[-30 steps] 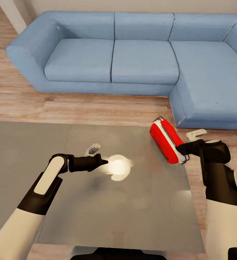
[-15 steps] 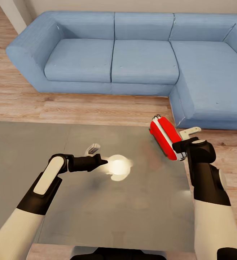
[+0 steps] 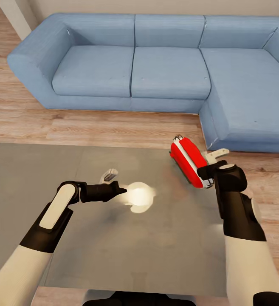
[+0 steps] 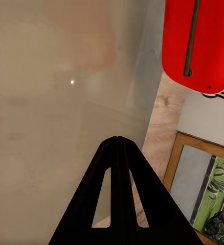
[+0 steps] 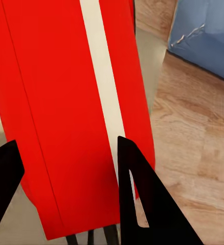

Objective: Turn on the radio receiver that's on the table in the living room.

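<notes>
The radio receiver (image 3: 187, 159), bright red with a white band, hangs tilted above the right edge of the grey table (image 3: 41, 170). My right gripper (image 3: 204, 171) is shut on its lower end. In the right wrist view the radio receiver (image 5: 66, 92) sits between the two black fingers (image 5: 137, 204) of my right gripper (image 5: 66, 144). My left gripper (image 3: 120, 190) is shut on nothing, low over the middle of the table. In the left wrist view the left gripper (image 4: 117, 140) points along the glossy table (image 4: 40, 127) toward the radio receiver (image 4: 199, 41).
A blue L-shaped sofa (image 3: 169, 68) runs along the far side and wraps round the right. Light wood floor (image 3: 92, 127) lies between sofa and table. A bright lamp reflection (image 3: 139, 196) glows on the tabletop. A framed picture (image 4: 204, 194) appears past the table edge.
My right arm has carried the radio receiver leftward and a little away from me, bringing it further over the table's right edge. The left arm has stayed still.
</notes>
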